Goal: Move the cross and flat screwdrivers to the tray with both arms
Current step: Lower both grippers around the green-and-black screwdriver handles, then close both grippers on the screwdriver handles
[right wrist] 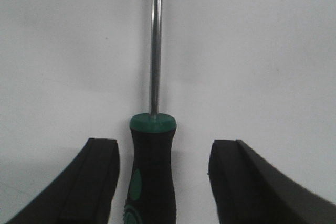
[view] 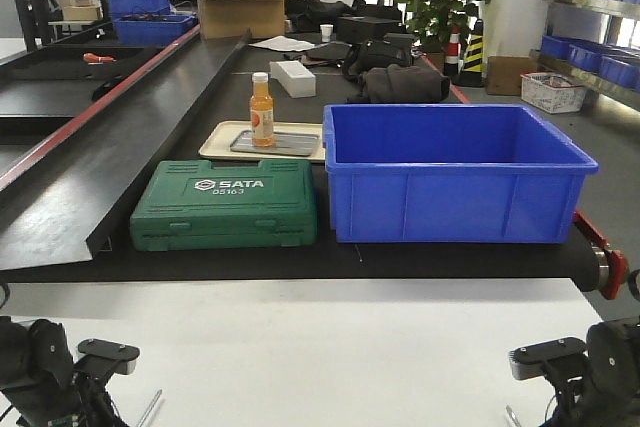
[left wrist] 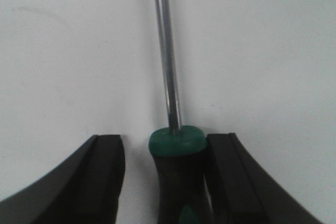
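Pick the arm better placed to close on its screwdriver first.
Left, marginally. Both have jaws open astride a handle. On the left arm, the screwdriver sits nearly against one jaw, leaving one gap to close; on the right arm, the other screwdriver has gaps both sides.

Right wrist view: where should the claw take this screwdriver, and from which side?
Grip the screwdriver by its thick green-and-black handle, not the thin shaft. It lies flat on the white table, so come from above, with the right claw closing across the handle's width. The handle sits between the open jaws, nearer the one on the picture's left.
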`<state>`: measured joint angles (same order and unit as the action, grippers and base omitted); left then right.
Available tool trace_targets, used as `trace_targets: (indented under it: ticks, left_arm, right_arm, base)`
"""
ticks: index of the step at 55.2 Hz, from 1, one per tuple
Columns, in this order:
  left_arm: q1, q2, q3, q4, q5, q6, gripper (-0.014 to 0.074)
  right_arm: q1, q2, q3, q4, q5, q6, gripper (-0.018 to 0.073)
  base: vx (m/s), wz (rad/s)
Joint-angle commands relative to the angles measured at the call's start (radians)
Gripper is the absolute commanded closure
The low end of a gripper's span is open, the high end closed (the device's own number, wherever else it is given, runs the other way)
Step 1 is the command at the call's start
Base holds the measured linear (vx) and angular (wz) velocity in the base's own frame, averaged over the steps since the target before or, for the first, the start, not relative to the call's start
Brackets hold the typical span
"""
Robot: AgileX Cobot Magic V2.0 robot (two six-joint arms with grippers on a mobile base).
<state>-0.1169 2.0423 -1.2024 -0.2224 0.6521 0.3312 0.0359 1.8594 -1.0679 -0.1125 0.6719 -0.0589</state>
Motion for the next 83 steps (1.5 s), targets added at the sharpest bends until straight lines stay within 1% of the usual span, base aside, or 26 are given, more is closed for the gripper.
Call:
trace_targets:
  ticks: [1,13,24,35,48,55,61,66,74,77,83]
  left_arm:
    - [-0.004,-0.031,-0.013,-0.03,-0.003,-0.003,0.0125]
    - [-0.004,-0.031,-0.013,-0.046,-0.003,-0.003,0.0125]
    - [-0.004,-0.031,-0.013,-0.046,-0.004,-0.003,0.0125]
    - [-0.004,-0.031,-0.013,-0.046,-0.01,-0.003,0.0125]
    - [-0.004,-0.031,-0.013,-0.046,-0.006,-0.003,0.0125]
    - [-0.004,-0.031,-0.013,-0.046,0.008,-0.003,0.0136]
    - [-0.004,-0.031,-0.013,-0.046,0.031,-0.003,0.0195]
    - [-0.004,-0.031,-0.013,-0.046,0.048,-0.003,0.0281]
    - [-0.004,-0.031,-0.013,-0.046,0.072,-0.003,0.0494]
    - [-0.004,-0.034,-0.013,-0.046,0.082,-0.006,0.0603]
    - [-0.004,-0.05,-0.02,-0.047,0.091,-0.007,0.0604]
  right_arm:
    - [-0.006,-0.034,-0.028,-0.005,-0.034,-0.032,0.0109]
    - [-0.006,0.03,-0.028,-0.004,-0.024,-0.034,0.0109]
    - [-0.006,0.038,-0.028,-0.006,-0.035,-0.031,0.011]
    - [-0.006,0.056,-0.028,0.005,-0.008,-0.031,0.012]
    - [-0.006,0.085,-0.028,0.022,-0.001,-0.034,0.0149]
    - [-0.006,0.085,-0.028,0.022,0.028,-0.03,0.0197]
    - [-0.006,0.085,-0.028,0.024,0.077,-0.027,0.028]
    - [-0.006,0.085,-0.028,0.024,0.095,-0.022,0.0368]
    - [-0.006,0.085,-0.029,0.049,0.096,-0.017,0.0524]
    - [-0.006,0.083,-0.03,0.061,0.09,-0.02,0.0575]
    - [-0.006,0.049,-0.03,0.077,0.06,-0.031,0.0573]
  base:
    - [0.0,0.0]
    - [0.0,0.0]
    - [0.0,0.0]
    - [0.0,0.0]
    - [0.0,0.0]
    - [0.0,0.0]
    - [0.0,0.0]
    - [0.0,0.0]
    - [0.0,0.0]
    - [0.0,0.0]
    - [0.0,0.0]
